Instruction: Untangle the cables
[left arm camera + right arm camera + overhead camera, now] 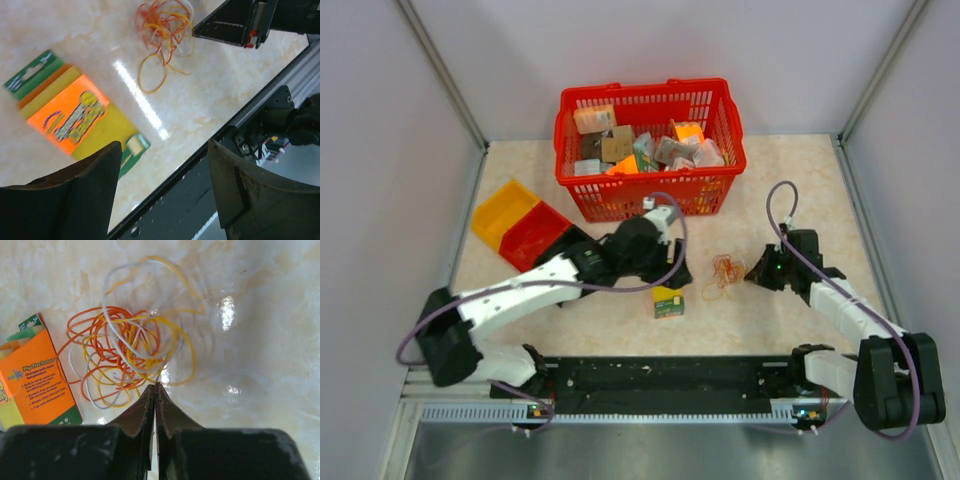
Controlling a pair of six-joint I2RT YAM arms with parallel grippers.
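Note:
The cables (725,270) lie as a small tangle of orange, yellow and white loops (130,345) on the marble tabletop, right of centre. My right gripper (156,386) is shut at the tangle's near edge, with a white strand running into its closed tips. Seen from above, the right gripper (757,272) sits just right of the tangle. My left gripper (165,150) is open with nothing between its fingers, hovering over the middle of the table beside a yellow-green and orange box (70,117). The same cables (165,35) show beyond it.
A red basket (640,90) full of small packages stands at the back centre. A yellow bin (505,212) and a red bin (535,232) sit at the left. The box (668,302) lies left of the tangle. A black rail (660,375) runs along the near edge.

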